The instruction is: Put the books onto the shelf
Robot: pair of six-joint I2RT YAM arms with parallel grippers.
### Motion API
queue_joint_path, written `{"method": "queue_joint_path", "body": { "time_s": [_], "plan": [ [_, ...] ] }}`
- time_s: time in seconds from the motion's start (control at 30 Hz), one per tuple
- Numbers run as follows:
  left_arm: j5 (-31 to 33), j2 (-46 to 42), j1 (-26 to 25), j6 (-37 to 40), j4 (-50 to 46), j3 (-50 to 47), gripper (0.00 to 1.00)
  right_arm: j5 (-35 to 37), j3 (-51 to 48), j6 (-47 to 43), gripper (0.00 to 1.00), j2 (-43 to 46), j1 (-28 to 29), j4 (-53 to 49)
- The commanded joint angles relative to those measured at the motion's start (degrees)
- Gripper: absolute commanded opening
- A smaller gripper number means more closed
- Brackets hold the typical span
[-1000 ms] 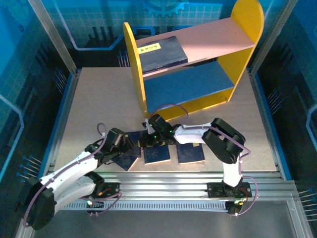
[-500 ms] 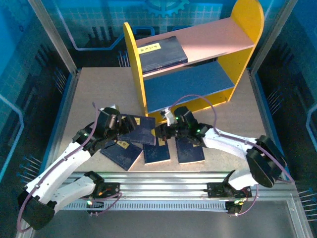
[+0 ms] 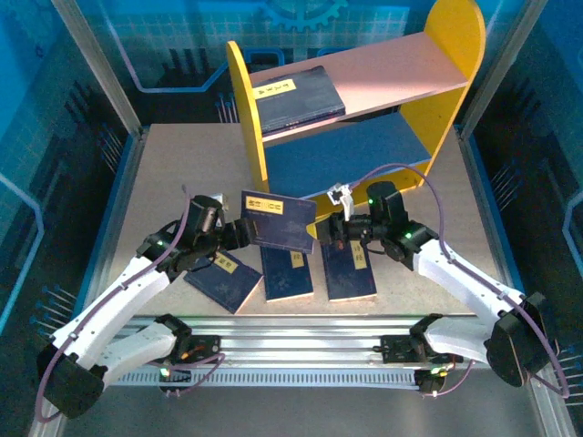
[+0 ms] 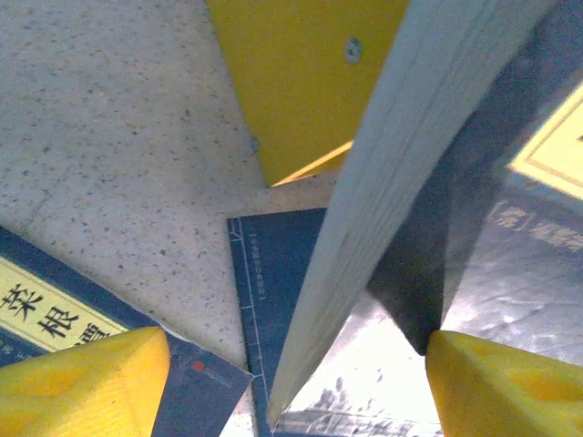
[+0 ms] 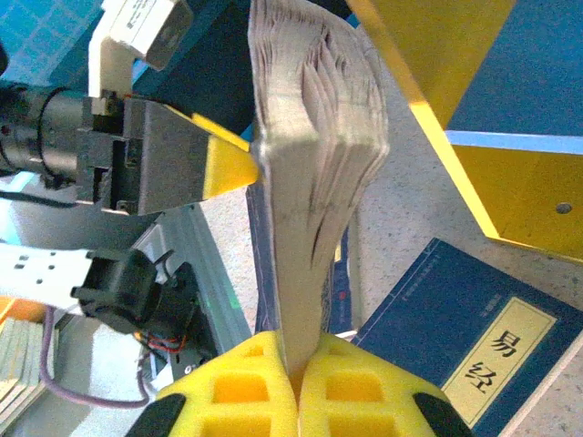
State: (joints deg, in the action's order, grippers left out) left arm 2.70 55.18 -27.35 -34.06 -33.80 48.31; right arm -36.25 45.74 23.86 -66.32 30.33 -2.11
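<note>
Speckled table (image 3: 182, 173), right hand (image 5: 297, 362) pinching raised book (image 5: 310, 137), flat book (image 5: 465, 337) labelled 易经.

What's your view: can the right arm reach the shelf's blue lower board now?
Probably yes: nothing stands between the right gripper, shut on the raised book, and the blue lower board; the open left gripper straddles the book's other end.

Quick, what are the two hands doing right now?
Left hand: open, jaws wide either side of the lifted book.
Right hand: closed, pinching that book's edge.
</note>
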Motion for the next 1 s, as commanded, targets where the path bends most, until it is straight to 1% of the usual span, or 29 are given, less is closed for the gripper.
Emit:
{"method": "queue_joint_path", "body": {
  "time_s": [0.0, 0.13, 0.2, 0.33, 0.53, 0.67, 0.83, 0.97],
  "plan": [
    [-6.9, -0.6, 0.5, 3.9, 3.2, 1.1, 0.76, -7.5, -0.8, -1.6, 0.00, 0.2, -0.7, 1.3],
    [-10.2, -0.9, 0.5, 4.4, 5.2, 0.4, 0.76, -11.9, -2.3, 2.1, 0.00, -1.4, -2.2, 7.7],
    [-12.9, -1.4, 0.6, 4.5, 7.1, -0.5, 0.77, -14.2, -3.0, 4.0, 0.00, -2.5, -2.9, 10.9],
    [-16.4, -2.3, 0.7, 4.7, 9.2, -1.5, 0.77, -16.5, -3.1, 5.4, 0.00, -3.9, -3.5, 13.4],
    [-19.7, -3.4, 1.2, 5.3, 10.3, -1.8, 0.78, -17.7, -3.3, 6.2, 0.00, -4.7, -4.2, 14.8],
    [-21.7, -4.8, 1.8, 5.6, 11.7, -2.6, 0.78, -20.6, -5.2, 10.1, 0.00, -4.8, -5.6, 22.0],
    [-22.2, -5.0, 2.4, 5.8, 10.8, -2.8, 0.80, -23.9, -7.2, 14.8, 0.00, -5.7, -7.5, 29.7],
    [-23.9, -5.3, 2.7, 5.9, 11.5, -3.0, 0.81, -25.7, -7.7, 17.7, 0.00, -7.1, -8.4, 33.9]
  ]
}}
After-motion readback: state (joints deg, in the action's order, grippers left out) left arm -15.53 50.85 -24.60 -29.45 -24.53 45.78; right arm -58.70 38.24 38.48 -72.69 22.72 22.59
